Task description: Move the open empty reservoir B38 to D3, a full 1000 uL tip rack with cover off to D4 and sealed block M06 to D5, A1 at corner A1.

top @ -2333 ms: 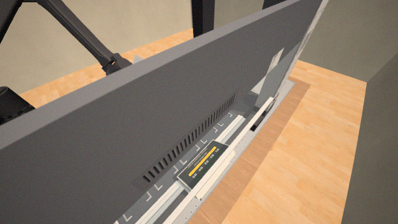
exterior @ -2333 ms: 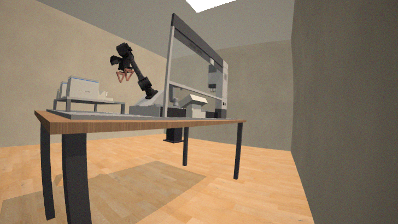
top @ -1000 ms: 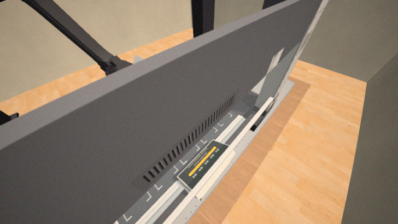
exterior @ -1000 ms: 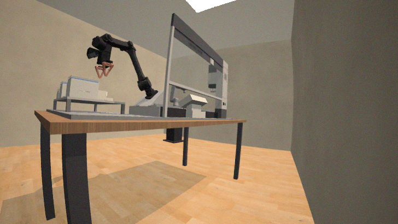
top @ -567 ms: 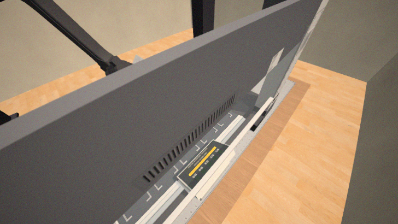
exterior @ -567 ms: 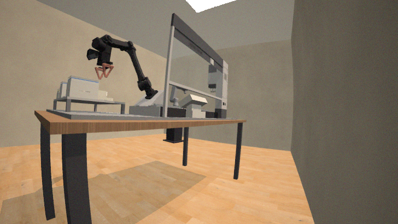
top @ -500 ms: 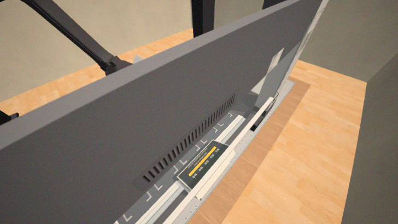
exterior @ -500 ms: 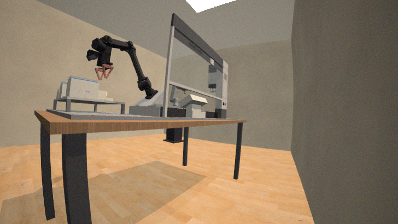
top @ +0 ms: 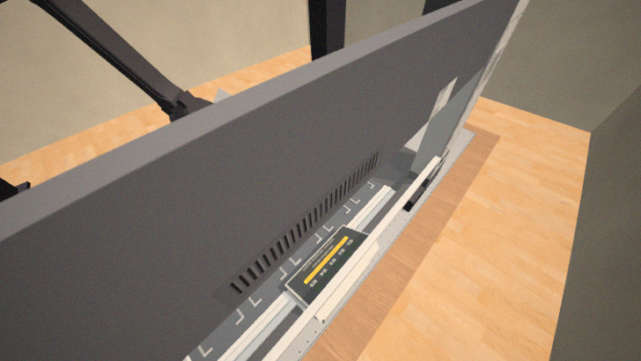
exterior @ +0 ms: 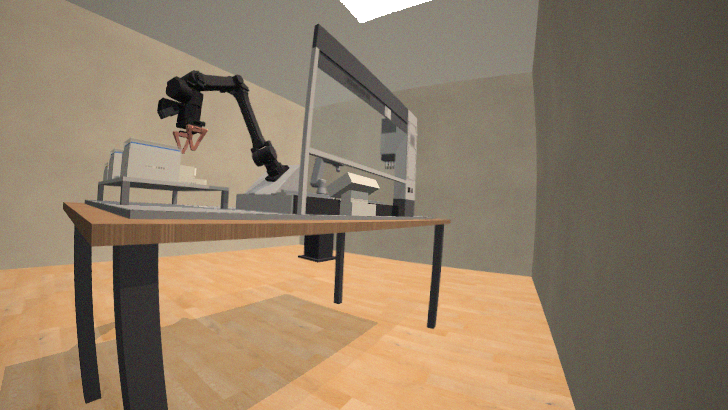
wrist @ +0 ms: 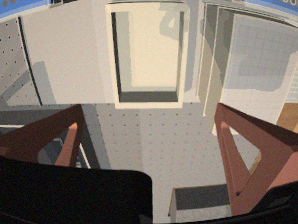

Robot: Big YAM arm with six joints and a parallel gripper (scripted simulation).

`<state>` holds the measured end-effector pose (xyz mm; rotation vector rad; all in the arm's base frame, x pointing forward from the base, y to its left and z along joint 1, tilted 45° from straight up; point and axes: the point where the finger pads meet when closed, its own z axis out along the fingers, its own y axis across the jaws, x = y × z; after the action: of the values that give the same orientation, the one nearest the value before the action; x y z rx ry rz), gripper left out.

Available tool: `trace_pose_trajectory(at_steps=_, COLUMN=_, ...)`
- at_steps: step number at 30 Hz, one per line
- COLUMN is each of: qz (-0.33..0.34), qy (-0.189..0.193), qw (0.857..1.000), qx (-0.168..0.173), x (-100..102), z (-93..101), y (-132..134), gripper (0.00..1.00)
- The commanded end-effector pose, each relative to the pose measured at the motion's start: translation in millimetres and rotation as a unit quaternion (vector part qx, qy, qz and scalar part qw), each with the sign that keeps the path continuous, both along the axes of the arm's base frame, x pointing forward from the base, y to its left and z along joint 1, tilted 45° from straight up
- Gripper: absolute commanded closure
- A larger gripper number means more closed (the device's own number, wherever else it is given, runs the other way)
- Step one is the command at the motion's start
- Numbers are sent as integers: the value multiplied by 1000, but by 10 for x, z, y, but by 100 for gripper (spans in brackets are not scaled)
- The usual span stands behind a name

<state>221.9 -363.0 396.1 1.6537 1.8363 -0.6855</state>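
My gripper (wrist: 149, 110) (exterior: 190, 140) is open and empty, and it hangs above the SHELF (exterior: 163, 184) (wrist: 12, 63). In the wrist view an open one-well reservoir (wrist: 148, 43) with a cream inside lies straight ahead of the fingers, its long side running away from me. Labels are too small to read. The deck positions (top: 268, 286) show as white corner brackets in the top view.
A white covered item flanks the reservoir on the right (wrist: 256, 56). In the exterior view a tall covered box (exterior: 151, 160) stands on the shelf beside the gripper. A grey machine panel (top: 224, 170) hides most of the deck; a dark sign with a yellow bar (top: 325, 264) lies on it.
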Motion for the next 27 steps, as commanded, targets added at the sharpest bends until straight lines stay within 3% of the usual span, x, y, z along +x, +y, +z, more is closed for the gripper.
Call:
trace_pose_trajectory(at_steps=1, qz=2, qy=-3, qw=1000, qx=-11, x=-6, z=35, y=-74, gripper=0)
trace_pose_trajectory(at_steps=3, qz=2, qy=-3, qw=1000, qx=-11, x=-6, z=35, y=-74, gripper=0)
trace_pose_trajectory(at_steps=4, qz=6, qy=-11, qw=1000, qx=-20, x=27, z=146, y=-69, gripper=0)
trace_pose_trajectory(at_steps=6, qz=2, qy=-1, qw=1000, qx=-9, x=8, z=-25, y=-122, gripper=0)
trace_pose_trajectory(at_steps=14, qz=2, qy=-1, qw=1000, qx=-9, x=17, z=-119, y=-217, gripper=0)
trace_pose_trajectory(at_steps=20, qz=2, qy=-3, qw=1000, qx=-11, x=13, z=-141, y=-255, gripper=0)
trace_pose_trajectory(at_steps=21, qz=6, qy=-10, qw=1000, qx=-20, x=56, z=-40, y=-253, gripper=0)
trace_pose_trajectory(at_steps=22, qz=3, qy=-2, qw=1000, qx=-10, x=37, z=-168, y=-287, gripper=0)
trace_pose_trajectory(at_steps=27, qz=2, qy=-1, qw=1000, qx=-9, x=29, z=-250, y=-348, gripper=0)
